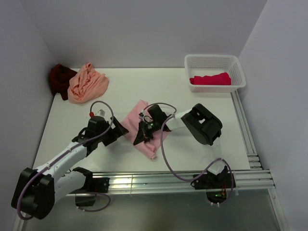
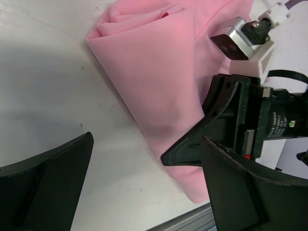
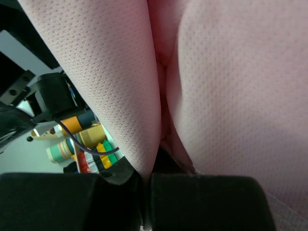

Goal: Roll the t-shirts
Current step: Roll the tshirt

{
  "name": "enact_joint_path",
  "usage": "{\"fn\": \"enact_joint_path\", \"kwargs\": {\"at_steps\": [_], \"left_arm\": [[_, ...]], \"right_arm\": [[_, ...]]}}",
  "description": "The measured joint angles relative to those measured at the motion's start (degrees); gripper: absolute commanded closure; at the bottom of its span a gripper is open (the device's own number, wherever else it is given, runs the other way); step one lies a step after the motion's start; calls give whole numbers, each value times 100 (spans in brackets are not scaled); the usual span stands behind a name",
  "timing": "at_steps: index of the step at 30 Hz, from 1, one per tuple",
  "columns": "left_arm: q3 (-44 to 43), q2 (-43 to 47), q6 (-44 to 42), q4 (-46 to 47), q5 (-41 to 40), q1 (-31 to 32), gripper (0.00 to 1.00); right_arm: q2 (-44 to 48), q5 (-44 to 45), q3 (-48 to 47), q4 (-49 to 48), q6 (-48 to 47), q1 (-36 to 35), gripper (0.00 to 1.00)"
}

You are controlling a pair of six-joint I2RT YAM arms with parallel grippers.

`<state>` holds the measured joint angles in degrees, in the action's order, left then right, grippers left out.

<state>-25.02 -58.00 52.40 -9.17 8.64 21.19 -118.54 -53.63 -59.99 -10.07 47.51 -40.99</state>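
Observation:
The light pink t-shirt (image 1: 144, 126) lies folded in a broad patch in the middle of the table. My right gripper (image 1: 140, 139) is over its near part, shut on a fold of the light pink t-shirt (image 3: 125, 86), which fills the right wrist view and is pinched at the right gripper (image 3: 146, 185). My left gripper (image 1: 119, 129) stands open just left of the shirt with nothing between its fingers. In the left wrist view the left gripper (image 2: 144, 187) hangs over bare table, with the pink shirt (image 2: 154, 72) ahead of it. The right gripper's fingers (image 2: 192, 149) press on that cloth.
A peach-orange t-shirt (image 1: 87, 83) and a dark maroon one (image 1: 59, 79) lie bunched at the back left. A white lattice basket (image 1: 215, 63) at the back right holds a crimson-pink t-shirt (image 1: 210, 78). Metal rails (image 1: 183, 179) run along the near and right table edges.

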Motion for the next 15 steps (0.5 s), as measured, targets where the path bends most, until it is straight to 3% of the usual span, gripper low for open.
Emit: {"fn": "enact_joint_path", "kwargs": {"at_steps": [11, 15], "left_arm": [[328, -966, 133, 1545, -433, 76, 5], [361, -1226, 155, 2162, -494, 76, 18]], "right_arm": [[0, 39, 249, -531, 522, 0, 100], [0, 42, 304, -605, 564, 0, 100]]}}
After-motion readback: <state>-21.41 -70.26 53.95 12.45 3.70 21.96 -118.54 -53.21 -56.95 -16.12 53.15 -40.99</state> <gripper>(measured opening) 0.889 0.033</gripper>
